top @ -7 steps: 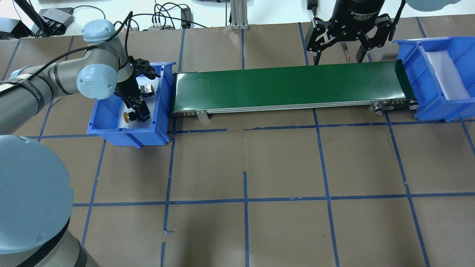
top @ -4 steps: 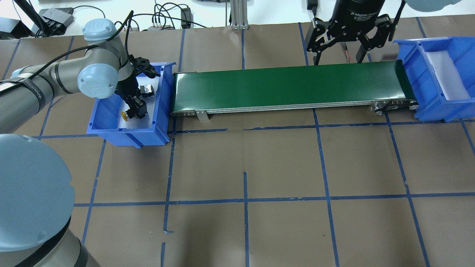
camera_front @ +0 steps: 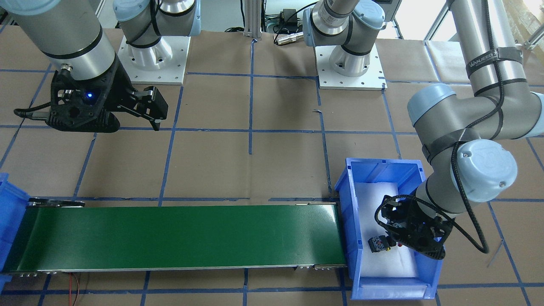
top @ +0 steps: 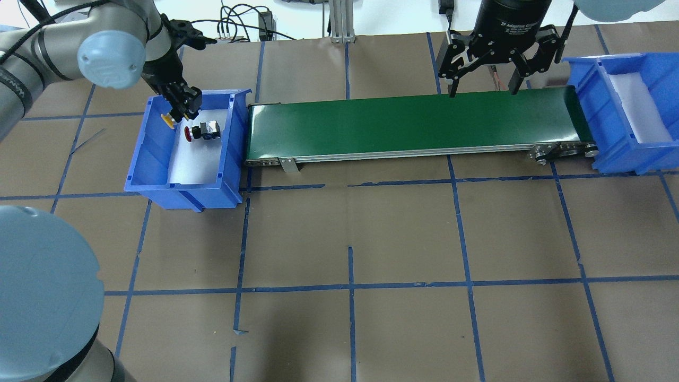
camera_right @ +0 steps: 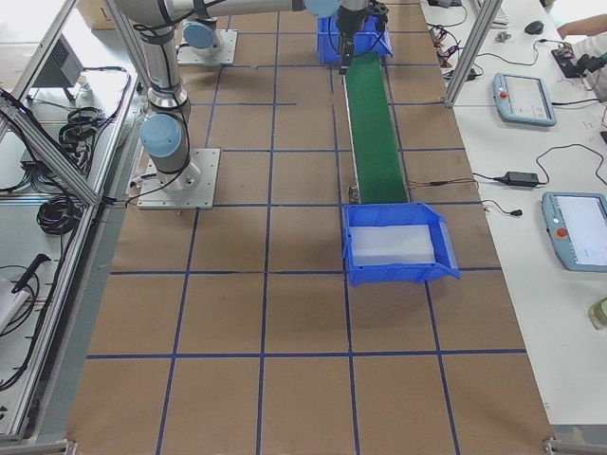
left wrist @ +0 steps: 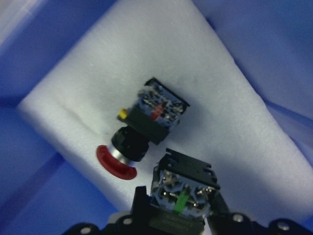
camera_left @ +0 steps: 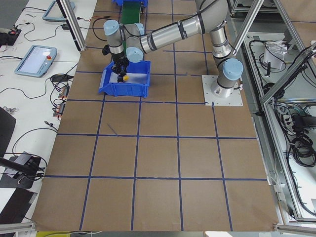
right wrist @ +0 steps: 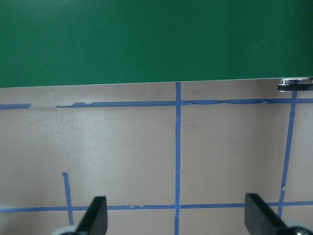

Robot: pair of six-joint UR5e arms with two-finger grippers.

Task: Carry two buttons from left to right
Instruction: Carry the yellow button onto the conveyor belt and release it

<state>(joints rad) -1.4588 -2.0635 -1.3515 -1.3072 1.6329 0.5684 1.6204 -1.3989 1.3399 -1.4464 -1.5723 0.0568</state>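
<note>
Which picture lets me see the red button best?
The left wrist view: it shows the red button close up, lying on its side on white foam, cap and base clear. The overhead view shows it small in the blue bin. The front-facing view shows just a dark block. In the side views it is too small to tell.

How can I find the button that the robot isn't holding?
Find the long green belt, then the blue box at its end by the left claw. The red button lies on its side on white padding there; the yellow button is gripped in the claw.
</note>
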